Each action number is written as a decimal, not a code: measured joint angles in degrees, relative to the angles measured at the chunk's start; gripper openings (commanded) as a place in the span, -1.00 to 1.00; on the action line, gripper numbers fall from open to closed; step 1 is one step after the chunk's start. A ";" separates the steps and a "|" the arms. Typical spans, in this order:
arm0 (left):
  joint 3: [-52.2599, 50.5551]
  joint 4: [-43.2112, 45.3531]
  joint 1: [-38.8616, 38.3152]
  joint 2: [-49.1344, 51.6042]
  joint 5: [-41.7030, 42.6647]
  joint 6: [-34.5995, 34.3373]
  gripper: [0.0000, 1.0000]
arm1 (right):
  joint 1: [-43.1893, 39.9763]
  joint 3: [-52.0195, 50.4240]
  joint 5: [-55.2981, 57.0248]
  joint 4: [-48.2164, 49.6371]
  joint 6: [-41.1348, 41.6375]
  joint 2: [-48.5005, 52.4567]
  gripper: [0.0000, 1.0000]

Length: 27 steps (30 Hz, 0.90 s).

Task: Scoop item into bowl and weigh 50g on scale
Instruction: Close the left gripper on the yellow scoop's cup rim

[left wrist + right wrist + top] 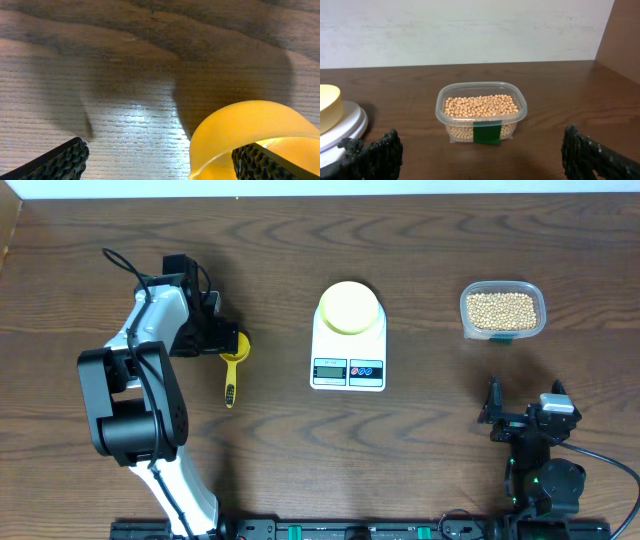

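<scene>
- Wooden table (90,240): dark brown, strong grain; a paler, glossy patch in the left wrist view;
- Yellow scoop (232,375): lies flat on the left half of the table; cup end away from the near edge, long handle towards it;
- Clear plastic tub (439,110): upright, far right, well apart from the scoop;
- Green label (486,133): on the tub's front wall;
- White wall (470,30): behind the table.

A dark brown wood-grain table (420,240) carried three things, set well apart in a row: a yellow long-handled scoop (231,380) at the left, a white digital scale (348,372) in the middle, and a clear plastic tub (541,310) at the right.
</scene>
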 measured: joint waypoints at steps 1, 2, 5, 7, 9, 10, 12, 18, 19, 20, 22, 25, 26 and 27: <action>0.00 0.02 0.00 0.00 0.00 0.00 0.88 | 0.00 0.00 0.00 -0.02 0.00 0.00 0.98; 0.00 0.04 0.00 0.00 0.00 0.00 0.88 | 0.00 0.00 0.00 -0.02 0.00 0.00 0.99; 0.00 0.04 0.00 0.00 0.00 0.00 0.88 | 0.00 0.00 0.00 0.00 0.00 0.00 0.98; -0.04 0.07 0.00 0.00 0.00 0.00 0.88 | 0.00 0.00 0.00 0.00 0.00 0.00 0.98; -0.39 0.42 0.00 0.00 0.00 0.00 0.88 | 0.00 0.00 0.00 -0.02 0.00 0.00 0.99; -0.74 0.63 0.00 0.00 0.00 0.00 0.88 | 0.00 0.00 0.00 -0.02 0.00 0.00 0.98; -1.22 0.70 0.00 0.00 0.02 0.00 0.88 | 0.00 0.00 0.00 -0.02 0.00 0.00 0.98; -1.64 0.74 0.00 0.02 0.00 0.00 0.88 | 0.00 0.00 0.00 -0.02 0.00 0.00 0.98; -1.64 0.76 0.00 0.02 0.00 0.00 0.88 | 0.00 0.00 0.00 -0.02 0.00 0.00 0.99; -1.64 0.76 0.00 0.02 0.00 0.00 0.88 | 0.00 0.00 0.00 -0.02 0.00 0.00 0.98; -1.64 0.76 0.00 0.02 0.00 0.00 0.88 | 0.00 0.00 0.00 -0.02 0.00 0.00 0.98; -1.64 0.76 0.00 0.02 0.00 0.00 0.88 | 0.00 0.00 0.00 0.00 0.00 0.00 0.99; -1.64 0.76 0.00 0.02 0.00 0.00 0.88 | 0.00 0.00 0.00 -0.02 0.00 0.00 0.99; -1.64 0.76 0.00 0.02 0.00 0.00 0.88 | 0.00 0.00 0.00 -0.02 0.00 0.00 0.98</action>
